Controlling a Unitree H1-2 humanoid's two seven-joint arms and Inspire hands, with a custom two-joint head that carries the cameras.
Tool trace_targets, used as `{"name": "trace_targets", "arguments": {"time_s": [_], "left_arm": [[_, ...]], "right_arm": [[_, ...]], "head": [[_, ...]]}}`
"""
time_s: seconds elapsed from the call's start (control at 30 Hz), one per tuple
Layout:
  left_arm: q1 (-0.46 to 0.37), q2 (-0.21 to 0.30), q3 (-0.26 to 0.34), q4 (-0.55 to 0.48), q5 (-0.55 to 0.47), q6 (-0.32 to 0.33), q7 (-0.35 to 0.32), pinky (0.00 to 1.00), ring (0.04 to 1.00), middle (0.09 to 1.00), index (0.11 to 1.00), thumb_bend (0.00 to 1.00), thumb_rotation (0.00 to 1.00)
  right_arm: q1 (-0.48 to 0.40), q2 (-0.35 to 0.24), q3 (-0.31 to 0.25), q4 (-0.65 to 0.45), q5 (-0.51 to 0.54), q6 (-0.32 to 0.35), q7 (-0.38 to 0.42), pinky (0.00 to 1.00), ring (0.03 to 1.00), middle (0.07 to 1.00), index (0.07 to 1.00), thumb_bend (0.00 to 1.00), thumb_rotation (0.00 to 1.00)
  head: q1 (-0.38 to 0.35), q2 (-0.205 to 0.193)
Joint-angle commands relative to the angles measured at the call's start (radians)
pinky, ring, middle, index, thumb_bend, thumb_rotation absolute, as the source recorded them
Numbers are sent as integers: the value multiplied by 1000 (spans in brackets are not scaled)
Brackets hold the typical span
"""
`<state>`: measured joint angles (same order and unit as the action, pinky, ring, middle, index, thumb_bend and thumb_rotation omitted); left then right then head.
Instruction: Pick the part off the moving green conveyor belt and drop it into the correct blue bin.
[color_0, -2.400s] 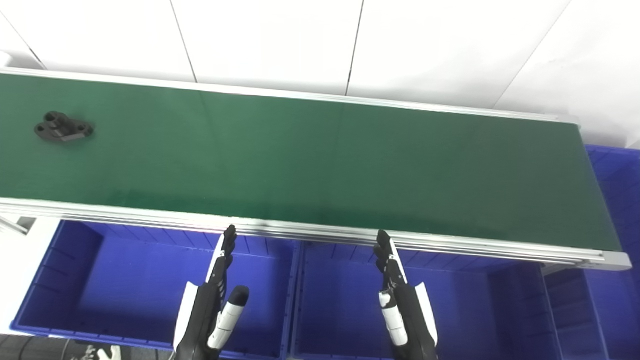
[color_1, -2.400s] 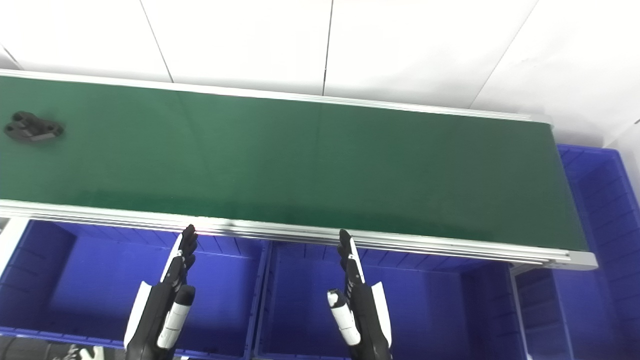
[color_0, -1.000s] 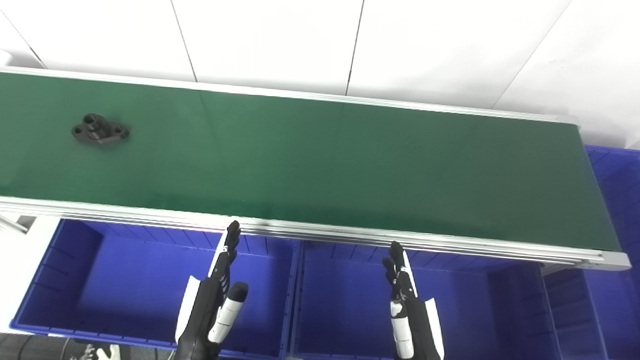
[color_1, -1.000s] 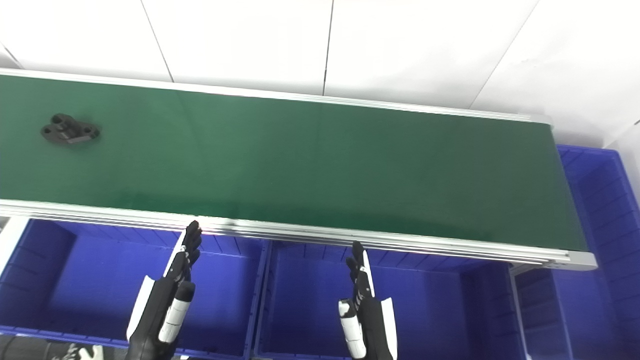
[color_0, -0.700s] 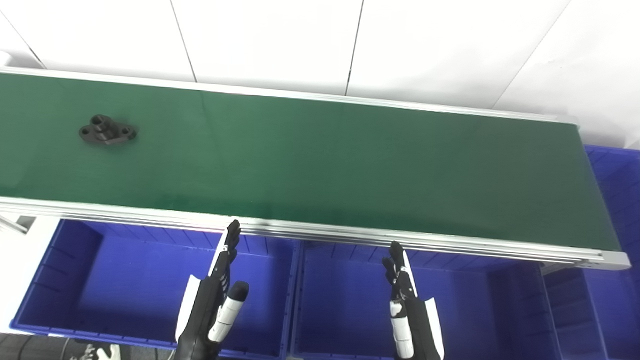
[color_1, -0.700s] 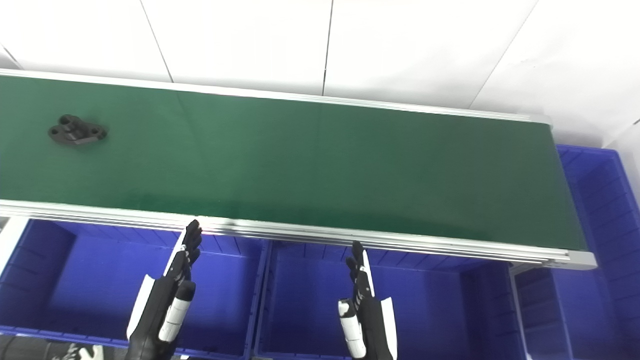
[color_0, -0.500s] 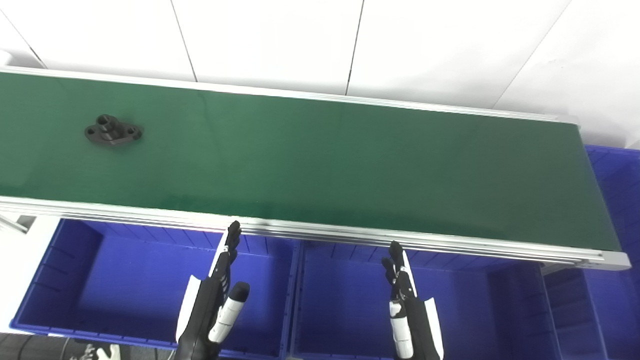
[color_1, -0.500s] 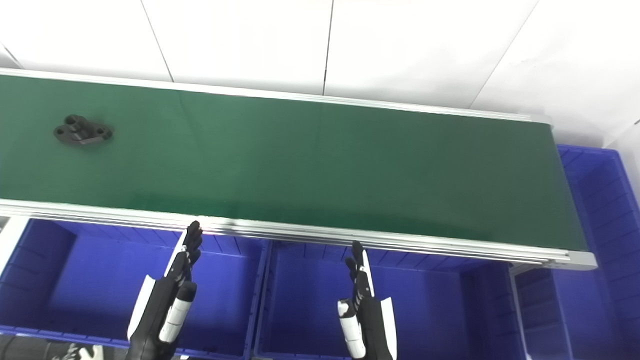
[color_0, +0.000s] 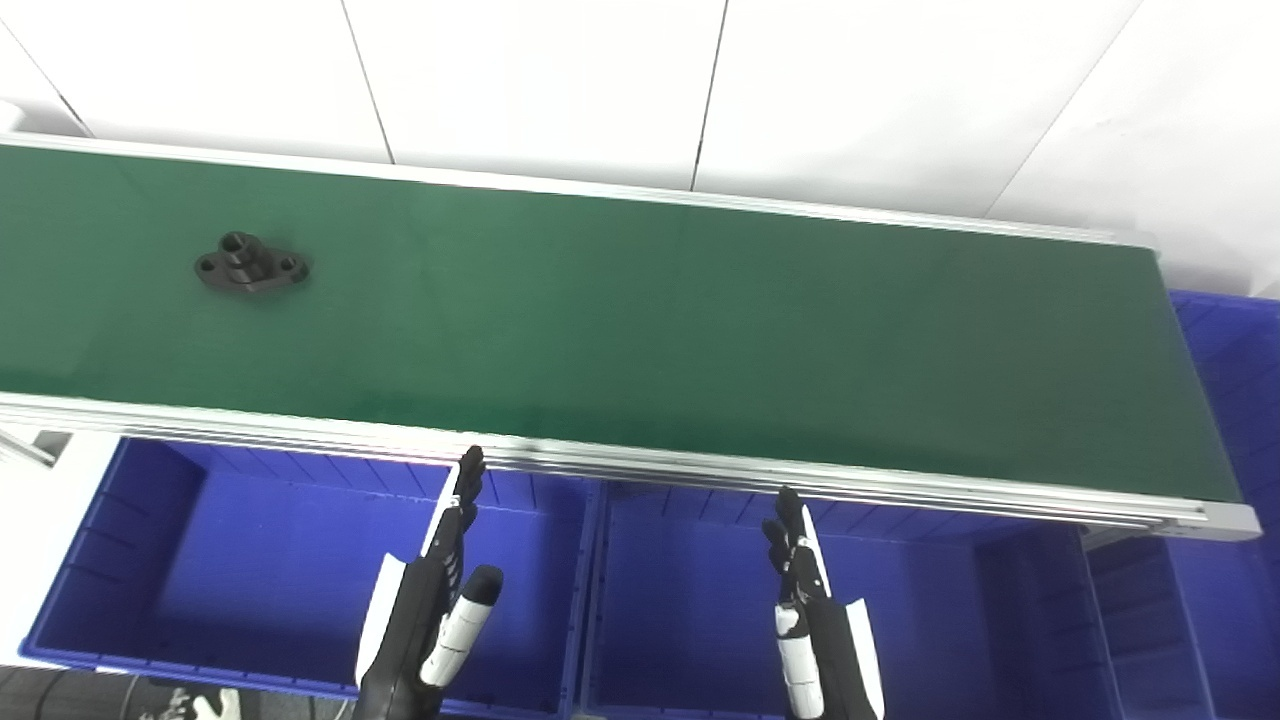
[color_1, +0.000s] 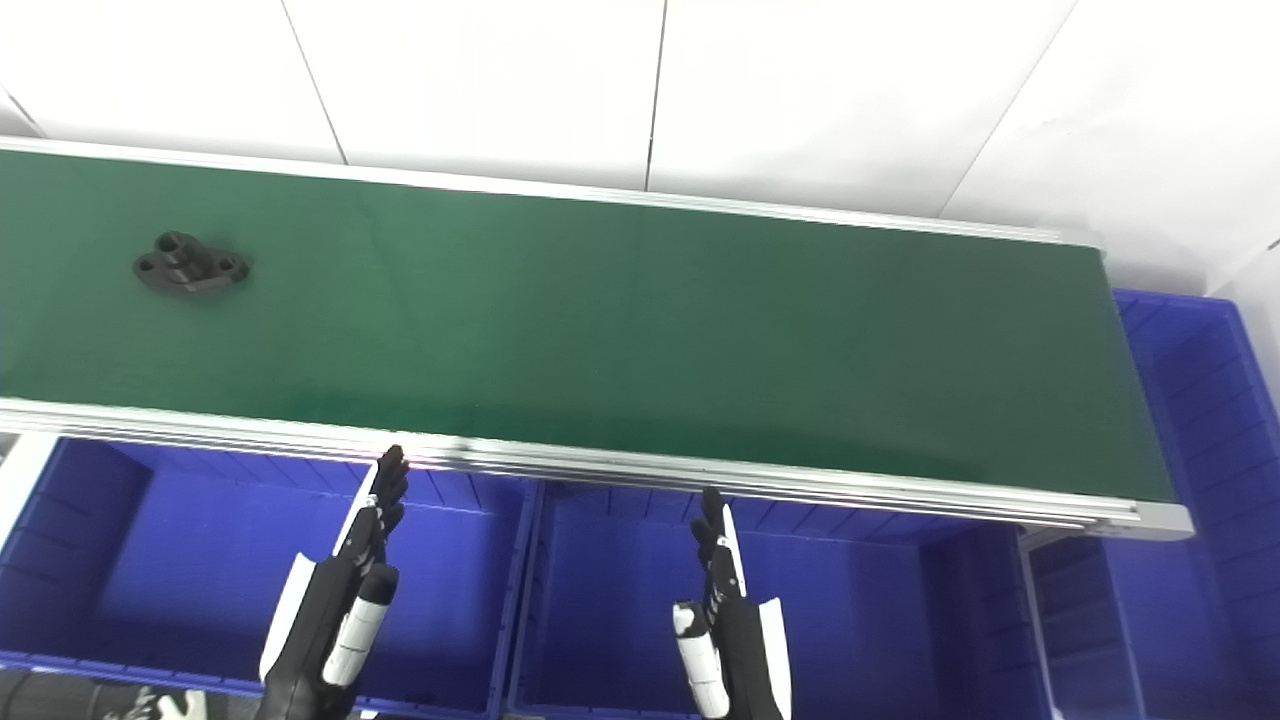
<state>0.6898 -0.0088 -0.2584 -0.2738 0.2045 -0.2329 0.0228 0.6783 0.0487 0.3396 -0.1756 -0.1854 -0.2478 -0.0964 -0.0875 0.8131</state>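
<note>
A black flanged part (color_0: 251, 271) with bolt holes lies on the green conveyor belt (color_0: 640, 320) at its left end; it also shows in the right eye view (color_1: 192, 273). My left hand (color_0: 430, 610) is open and empty, fingers straight, over the left blue bin (color_0: 130, 590), just short of the belt's near rail. My right hand (color_0: 815, 620) is open and empty over the middle blue bin (color_0: 1000, 620). Both hands are far from the part.
The belt's aluminium near rail (color_0: 640, 465) runs in front of my fingertips. A third blue bin (color_0: 1225, 400) stands past the belt's right end. White wall panels are behind the belt.
The black part has ridden rightward along the belt. My right hand has drawn back a little toward me; my left hand has shifted slightly right.
</note>
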Motion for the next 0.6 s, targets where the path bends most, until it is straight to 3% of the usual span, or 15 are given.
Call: {"name": "trace_targets", "arguments": {"time_s": [0.0, 0.3, 0.37, 0.57], "left_arm": [[2, -2, -3, -3, 15, -50, 11, 1000, 1000, 1000, 1000, 727, 990], [-20, -26, -3, 93, 81, -109, 52, 1000, 974, 1000, 1000, 660, 1000], [-35, -32, -4, 130, 99, -131, 65, 993, 966, 1000, 1000, 642, 1000], [-76, -59, -16, 222, 143, -172, 102, 999, 958, 1000, 1000, 589, 980]], "right_arm": [[1, 9, 8, 0, -4, -74, 1, 1000, 979, 1000, 1000, 816, 1000], [-31, -8, -18, 99, 38, -153, 8, 1000, 990, 1000, 1000, 816, 1000], [-49, -17, -28, 137, 56, -179, 16, 1000, 996, 1000, 1000, 805, 1000], [-95, -50, -59, 212, 102, -219, 42, 1000, 1000, 1000, 1000, 761, 1000]], "head": [[12, -14], [97, -115], [124, -158], [201, -214]]}}
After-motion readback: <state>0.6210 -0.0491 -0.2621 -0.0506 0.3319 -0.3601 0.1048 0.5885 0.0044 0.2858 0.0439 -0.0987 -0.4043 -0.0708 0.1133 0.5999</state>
